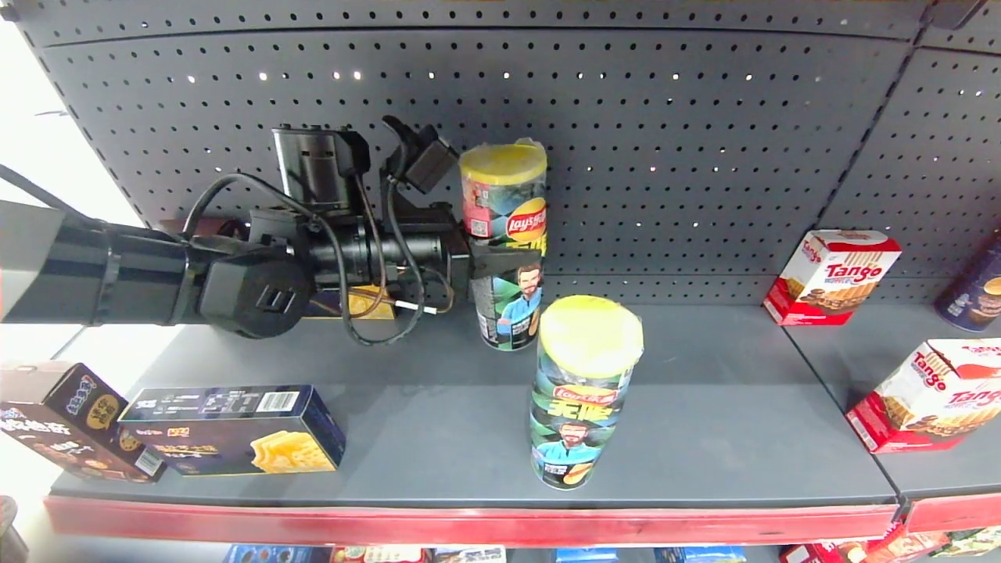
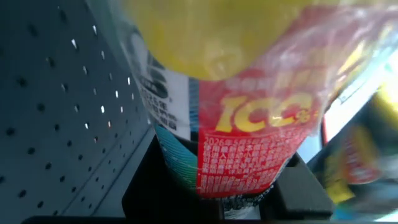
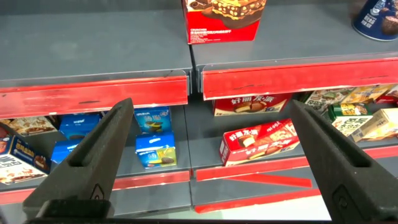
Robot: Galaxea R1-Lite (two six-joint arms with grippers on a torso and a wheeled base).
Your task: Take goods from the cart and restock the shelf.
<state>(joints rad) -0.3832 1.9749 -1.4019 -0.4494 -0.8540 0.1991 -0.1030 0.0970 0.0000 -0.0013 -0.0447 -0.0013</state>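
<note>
At the back of the shelf (image 1: 704,422), the left claw (image 1: 507,264) is gripping an upright chip can (image 1: 504,188) around its middle, close to the pegboard (image 1: 665,156). A second chip can (image 1: 583,391) is standing just in front, apart from it. The right claw (image 3: 211,106) is hanging with jaws spread wide, holding nothing.

Yellow-lidded rear can (image 1: 504,195) in left hand (image 1: 504,264)

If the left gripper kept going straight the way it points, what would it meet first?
The left gripper, shut on the yellow-lidded chip can, points along the grey shelf. Way looks free until the red-and-white wafer box, probably; depth is unclear.
</note>
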